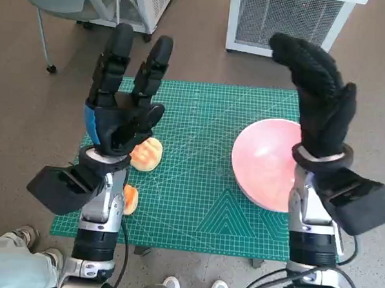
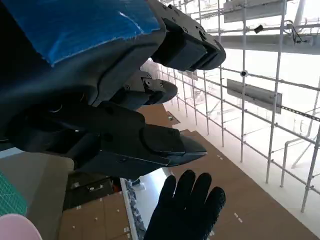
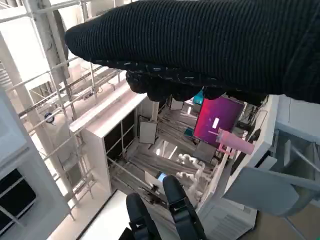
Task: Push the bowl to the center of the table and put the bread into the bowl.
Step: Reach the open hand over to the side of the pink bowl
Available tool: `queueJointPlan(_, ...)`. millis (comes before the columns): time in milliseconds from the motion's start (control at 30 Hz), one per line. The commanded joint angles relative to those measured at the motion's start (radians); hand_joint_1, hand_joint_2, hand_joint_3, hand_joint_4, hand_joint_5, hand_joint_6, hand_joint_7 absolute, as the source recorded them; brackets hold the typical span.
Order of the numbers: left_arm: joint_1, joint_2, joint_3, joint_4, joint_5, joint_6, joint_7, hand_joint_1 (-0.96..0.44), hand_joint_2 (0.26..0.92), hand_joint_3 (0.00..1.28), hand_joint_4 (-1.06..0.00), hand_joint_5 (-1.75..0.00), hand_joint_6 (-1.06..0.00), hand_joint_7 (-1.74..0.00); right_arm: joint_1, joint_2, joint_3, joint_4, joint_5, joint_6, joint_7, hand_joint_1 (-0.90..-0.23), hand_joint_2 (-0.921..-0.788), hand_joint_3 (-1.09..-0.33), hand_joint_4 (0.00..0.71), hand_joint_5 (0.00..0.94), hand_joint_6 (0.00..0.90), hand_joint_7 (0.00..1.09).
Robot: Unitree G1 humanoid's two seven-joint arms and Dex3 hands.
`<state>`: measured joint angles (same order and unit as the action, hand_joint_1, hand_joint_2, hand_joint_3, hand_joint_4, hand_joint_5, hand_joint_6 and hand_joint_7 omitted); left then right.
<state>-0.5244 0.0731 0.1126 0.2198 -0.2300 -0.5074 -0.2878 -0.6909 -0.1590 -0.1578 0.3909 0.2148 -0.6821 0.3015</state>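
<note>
Both hands, left hand [image 1: 124, 111] and right hand [image 1: 317, 99], raised with fingers spread, empty; pink bowl [image 1: 266, 162] at right edge risks sliding off if pushed carelessly.

Even daylight overhead, soft shadows; wrist views glare white, near surfaces blurred.

Head camera looks steeply down on the table [image 1: 196, 202]; both wrist cameras tilt upward, each catching the other hand.
</note>
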Motion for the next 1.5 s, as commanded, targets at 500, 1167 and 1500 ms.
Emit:
queueJointPlan(500, 0.023, -0.001, 0.002, 0.002, 0.002, -0.010, 0.006, 0.00, 0.921, 0.16, -0.47, 0.00, -0.49, -0.01, 0.038, -0.156, -0.161, 0.491, -0.112, -0.165, -0.200, -0.674, -0.921, -0.812, 0.245, 0.018, 0.004, 0.57)
queueJointPlan(1167, 0.025, 0.001, 0.007, -0.008, 0.002, -0.002, 0.012, 0.00, 0.921, 0.16, -0.47, 0.00, -0.49, -0.01, 0.043, -0.130, -0.162, 0.801, -0.094, -0.075, -0.245, -0.598, -0.921, -0.879, 0.227, 0.004, 0.004, 0.56)
queueJointPlan(1500, 0.023, 0.007, 0.007, -0.012, 0.000, 0.004, 0.011, -0.01, 0.921, 0.16, -0.47, 0.00, -0.49, -0.01, 0.047, -0.056, -0.143, 0.832, -0.092, -0.007, -0.204, -0.612, -0.921, -0.867, 0.233, 0.005, 0.001, 0.55)
